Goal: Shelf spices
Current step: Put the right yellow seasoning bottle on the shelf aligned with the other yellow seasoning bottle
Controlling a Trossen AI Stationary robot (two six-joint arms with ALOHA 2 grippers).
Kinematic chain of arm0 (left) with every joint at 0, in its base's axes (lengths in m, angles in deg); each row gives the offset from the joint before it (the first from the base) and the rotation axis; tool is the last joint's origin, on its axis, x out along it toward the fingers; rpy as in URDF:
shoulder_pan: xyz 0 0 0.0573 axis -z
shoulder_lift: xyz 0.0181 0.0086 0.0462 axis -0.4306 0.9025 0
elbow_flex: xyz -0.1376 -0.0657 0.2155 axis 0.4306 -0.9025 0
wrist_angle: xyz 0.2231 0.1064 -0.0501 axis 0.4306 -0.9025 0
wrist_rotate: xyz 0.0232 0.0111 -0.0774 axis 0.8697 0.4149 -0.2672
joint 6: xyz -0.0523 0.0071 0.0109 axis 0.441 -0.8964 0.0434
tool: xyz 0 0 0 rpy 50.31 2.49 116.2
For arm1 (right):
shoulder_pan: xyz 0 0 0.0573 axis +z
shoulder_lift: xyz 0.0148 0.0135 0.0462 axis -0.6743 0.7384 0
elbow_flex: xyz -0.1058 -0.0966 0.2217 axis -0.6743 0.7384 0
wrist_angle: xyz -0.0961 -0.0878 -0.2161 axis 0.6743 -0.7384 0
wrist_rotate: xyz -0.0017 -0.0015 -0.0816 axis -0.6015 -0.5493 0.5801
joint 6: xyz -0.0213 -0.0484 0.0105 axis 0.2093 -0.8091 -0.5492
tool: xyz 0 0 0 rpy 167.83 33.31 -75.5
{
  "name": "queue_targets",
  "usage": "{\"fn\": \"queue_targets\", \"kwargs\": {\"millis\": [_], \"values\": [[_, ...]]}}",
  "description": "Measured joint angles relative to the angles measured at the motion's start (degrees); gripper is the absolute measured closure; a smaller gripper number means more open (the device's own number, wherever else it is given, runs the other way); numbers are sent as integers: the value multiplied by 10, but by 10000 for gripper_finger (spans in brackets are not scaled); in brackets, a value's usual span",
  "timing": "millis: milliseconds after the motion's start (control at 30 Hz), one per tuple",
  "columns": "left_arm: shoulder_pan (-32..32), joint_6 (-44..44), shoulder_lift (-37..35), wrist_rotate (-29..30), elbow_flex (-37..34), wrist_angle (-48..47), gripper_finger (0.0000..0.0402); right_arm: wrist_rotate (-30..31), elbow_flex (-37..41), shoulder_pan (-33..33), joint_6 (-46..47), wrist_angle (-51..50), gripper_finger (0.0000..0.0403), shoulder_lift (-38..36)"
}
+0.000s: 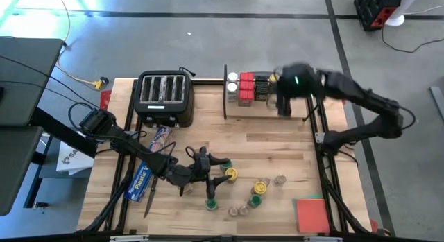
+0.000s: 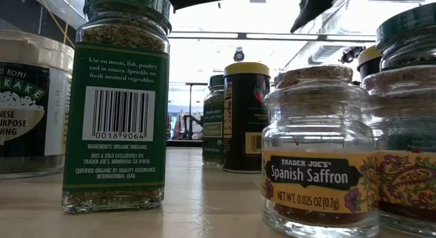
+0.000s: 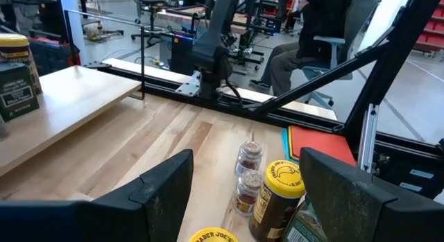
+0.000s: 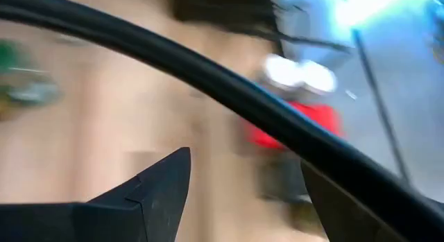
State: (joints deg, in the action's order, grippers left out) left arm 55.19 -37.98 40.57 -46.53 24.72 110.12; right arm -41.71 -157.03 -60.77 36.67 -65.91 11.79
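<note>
Looks like mid-shelving: right gripper (image 1: 284, 103) hangs spread and empty over the shelf (image 1: 300, 109), left gripper (image 1: 208, 167) gapes above loose spices (image 1: 255, 193), needing to drop and pinch 1 jar.

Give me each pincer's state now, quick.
Left pincer: open, empty, above the spice jars.
Right pincer: open, empty, over the shelf.
</note>
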Motion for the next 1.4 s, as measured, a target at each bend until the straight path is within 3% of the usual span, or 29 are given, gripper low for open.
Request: {"fn": "queue_targets", "kwargs": {"millis": [233, 367, 467, 667, 1000, 1400], "values": [[11, -19, 0, 19, 0, 0, 142, 14, 159, 282, 168, 124, 137, -68], [11, -24, 0, 19, 0, 0, 142, -64, 223, 384, 149, 205, 137, -50], [10, -25, 0, 19, 0, -1, 142, -72, 239, 430, 155, 227, 137, -18], [0, -24, 0, 15, 0, -1, 142, -77, 239, 449, 173, 242, 124, 57], [-4, -16, 0, 13, 0, -4, 142, -134, 210, 449, 111, 243, 55, 144], [-3, -1, 0, 0, 0, -15, 142, -124, 199, 451, 46, 254, 54, 201]]}}
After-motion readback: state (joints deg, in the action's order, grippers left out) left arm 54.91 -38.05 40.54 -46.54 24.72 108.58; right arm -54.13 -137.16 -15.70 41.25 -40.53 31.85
